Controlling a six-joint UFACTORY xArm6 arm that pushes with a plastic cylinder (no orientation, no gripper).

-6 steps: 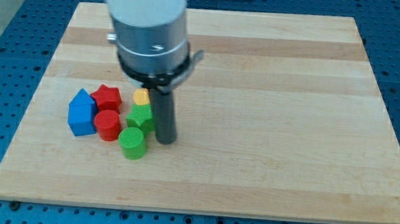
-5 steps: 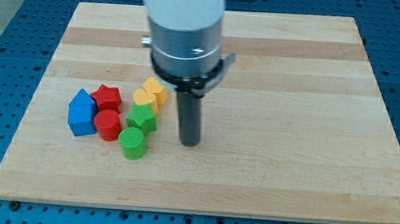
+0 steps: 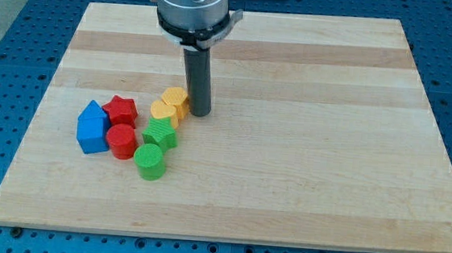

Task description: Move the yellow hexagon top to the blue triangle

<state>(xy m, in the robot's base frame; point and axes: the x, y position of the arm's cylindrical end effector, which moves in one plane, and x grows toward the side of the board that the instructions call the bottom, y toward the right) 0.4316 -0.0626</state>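
Note:
The yellow hexagon [image 3: 176, 98] sits left of the board's centre, touching a second yellow block [image 3: 163, 111] below and to its left. A blue block with a pointed top [image 3: 93, 126] lies at the left end of the cluster. My tip [image 3: 199, 113] rests on the board just to the right of the yellow hexagon, touching it or very nearly so. The rod rises from there toward the view's top.
A red star [image 3: 120, 110] and a red cylinder [image 3: 120, 141] lie between the blue block and the yellow blocks. A green star [image 3: 160, 133] and a green cylinder [image 3: 150, 162] sit below the yellow blocks. The wooden board [image 3: 329, 151] lies on a blue perforated table.
My tip moved right from beside the green star, then up and left to the yellow hexagon's right side. The blocks look unmoved.

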